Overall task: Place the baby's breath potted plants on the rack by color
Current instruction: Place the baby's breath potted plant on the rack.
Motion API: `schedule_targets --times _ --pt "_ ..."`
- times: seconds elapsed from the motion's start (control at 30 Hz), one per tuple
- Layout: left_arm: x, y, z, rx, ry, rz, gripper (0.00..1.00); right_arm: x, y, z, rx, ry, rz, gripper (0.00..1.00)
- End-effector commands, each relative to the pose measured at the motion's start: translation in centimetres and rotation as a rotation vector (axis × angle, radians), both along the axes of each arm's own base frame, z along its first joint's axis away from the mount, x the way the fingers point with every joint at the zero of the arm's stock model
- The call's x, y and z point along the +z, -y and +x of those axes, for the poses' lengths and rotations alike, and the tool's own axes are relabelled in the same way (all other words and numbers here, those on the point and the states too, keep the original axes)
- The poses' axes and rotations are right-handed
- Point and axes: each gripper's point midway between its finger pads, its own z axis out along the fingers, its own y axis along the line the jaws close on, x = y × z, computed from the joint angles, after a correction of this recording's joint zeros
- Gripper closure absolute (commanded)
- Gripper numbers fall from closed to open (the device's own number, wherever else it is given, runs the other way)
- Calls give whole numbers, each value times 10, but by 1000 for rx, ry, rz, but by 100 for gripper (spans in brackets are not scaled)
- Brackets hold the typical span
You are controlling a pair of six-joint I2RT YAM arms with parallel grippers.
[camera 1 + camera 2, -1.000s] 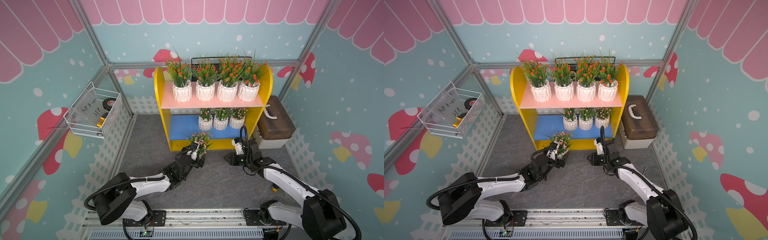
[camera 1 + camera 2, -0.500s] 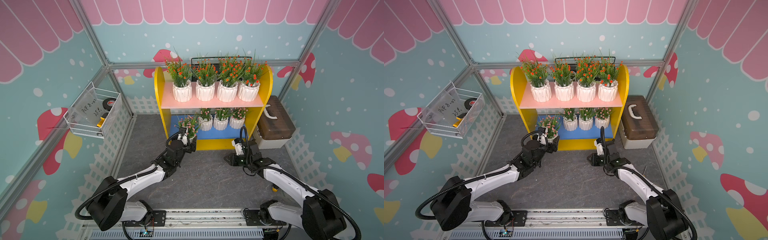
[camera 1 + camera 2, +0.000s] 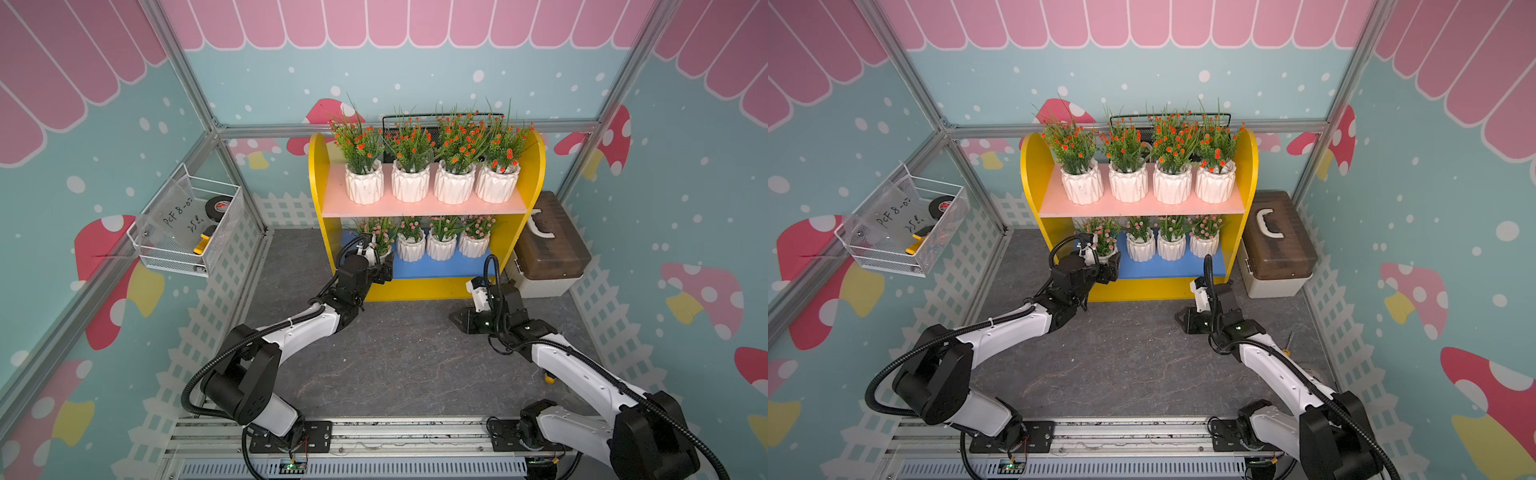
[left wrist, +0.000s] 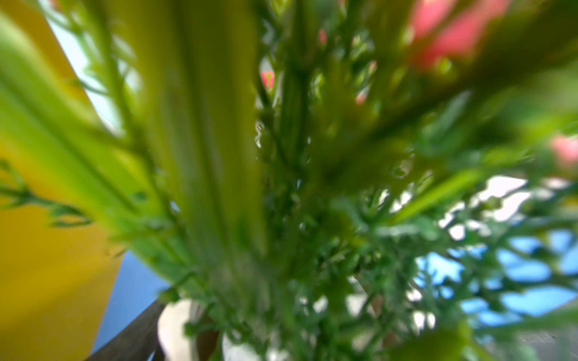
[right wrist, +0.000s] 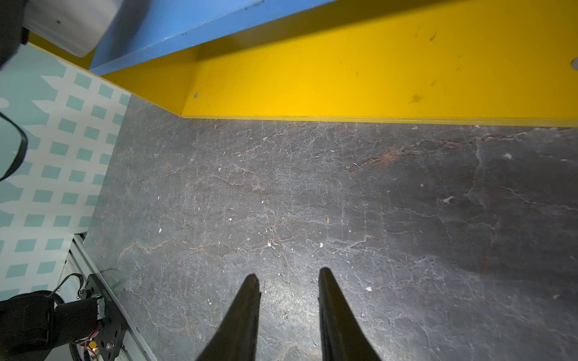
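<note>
A two-tier rack (image 3: 318, 174) with yellow rounded side panels, a pink upper board and a blue lower board stands at 12 o'clock on the grey stone-patterned tabletop (image 3: 395, 365). Four white ribbed pots of orange-red baby's breath (image 3: 409, 185) line the pink board in a row. Three white ribbed pots of pale pink baby's breath (image 3: 440, 247) stand side by side on the blue board, from its middle to its 3 o'clock end. The left gripper (image 3: 381, 261) reaches into the lower tier at the 9 o'clock end, jaws clasped on a fourth pale pink potted plant (image 3: 376, 237), whose blurred sprigs fill the left wrist view; whether its pot rests on the board cannot be told. The right gripper (image 5: 289, 281) hovers above bare tabletop in front of the rack, toward 5 o'clock, jaws slightly parted and holding nothing. A brown-lidded plastic case (image 3: 548, 245) sits at the rack's 3 o'clock side.
</note>
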Motion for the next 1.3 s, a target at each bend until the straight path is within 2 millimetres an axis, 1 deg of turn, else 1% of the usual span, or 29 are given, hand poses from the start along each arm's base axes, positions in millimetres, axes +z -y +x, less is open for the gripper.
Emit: schedule_targets --times 0.0,0.13,0.43,0.7,0.8,0.93,1.07,1.27 --pt "46 1 15 -7 129 -85 20 -2 4 -2 -11 2 -7 69" --pt "44 -5 25 11 140 -100 20 -2 5 -5 -13 0 -8 69" --pt "36 -9 49 31 141 -86 20 -4 7 -7 -16 -4 -7 68" --pt "29 -11 57 46 128 -72 19 -2 8 -8 -17 4 -13 68" --pt "26 -12 60 52 113 -63 15 -2 8 -8 -16 2 -13 68" --pt "24 -13 59 54 107 -64 7 -1 8 -8 -16 7 -12 67" --pt "25 -15 53 55 101 -65 4 0 9 -9 -17 12 -14 66" --pt "32 -18 41 44 88 -58 1 -1 11 -8 -23 17 -24 64"
